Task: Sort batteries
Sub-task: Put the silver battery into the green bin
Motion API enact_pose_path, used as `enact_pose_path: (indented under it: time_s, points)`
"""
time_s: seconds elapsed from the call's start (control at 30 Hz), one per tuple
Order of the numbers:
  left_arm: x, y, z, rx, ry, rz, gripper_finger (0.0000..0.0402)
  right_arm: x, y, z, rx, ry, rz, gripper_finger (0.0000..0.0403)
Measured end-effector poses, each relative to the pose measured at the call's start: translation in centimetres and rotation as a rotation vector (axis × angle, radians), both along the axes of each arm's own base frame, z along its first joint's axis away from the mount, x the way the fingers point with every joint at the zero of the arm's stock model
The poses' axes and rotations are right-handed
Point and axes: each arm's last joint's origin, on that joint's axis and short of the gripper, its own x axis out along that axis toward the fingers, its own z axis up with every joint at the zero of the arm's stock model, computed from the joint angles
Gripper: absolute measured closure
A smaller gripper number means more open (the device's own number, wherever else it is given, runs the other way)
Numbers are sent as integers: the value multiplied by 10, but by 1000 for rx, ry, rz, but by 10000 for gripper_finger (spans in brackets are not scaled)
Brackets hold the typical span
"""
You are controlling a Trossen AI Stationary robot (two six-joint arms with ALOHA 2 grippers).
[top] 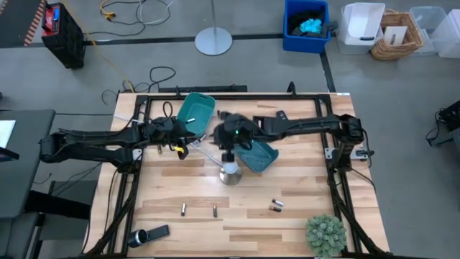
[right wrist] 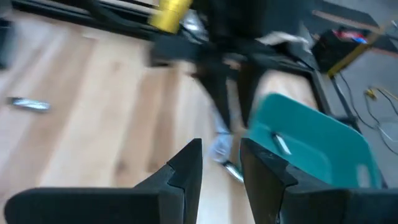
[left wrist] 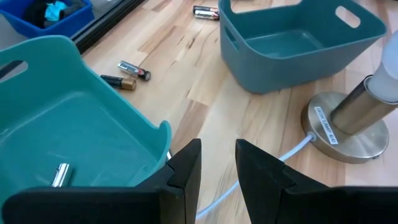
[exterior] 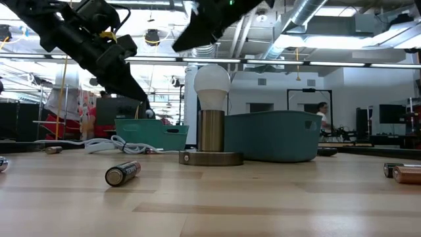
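While both grippers hover empty-handed, fingers slightly parted, above the two teal bins, loose batteries lie toward six o'clock, long axes pointing roughly twelve-to-six. The right gripper appears nearer them than the left gripper.

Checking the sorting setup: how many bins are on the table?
2. A light teal bin sits near the table's back edge; a darker bin sits just right of the lamp.
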Motion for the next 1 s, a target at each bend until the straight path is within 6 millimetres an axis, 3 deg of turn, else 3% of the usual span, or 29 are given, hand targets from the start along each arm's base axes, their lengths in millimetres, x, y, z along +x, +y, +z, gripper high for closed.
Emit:
enact_pose_path:
  time_s: [0.2, 0.4, 0.63, 1.0]
  points:
    - [-1, 0, 0, -1, 3, 0, 308, 0, 40, 0, -7, 2, 100, 272]
    - [-1, -1, -1, -3, 16, -27, 308, -3, 65, 3, -24, -5, 135, 272]
    - [0, -1, -3, -28, 19, -13, 308, -1, 52, 5, -15, -35, 82, 272]
    - [20, 4, -37, -108, 117, 20, 308, 2, 39, 11, -33, -89, 39, 272]
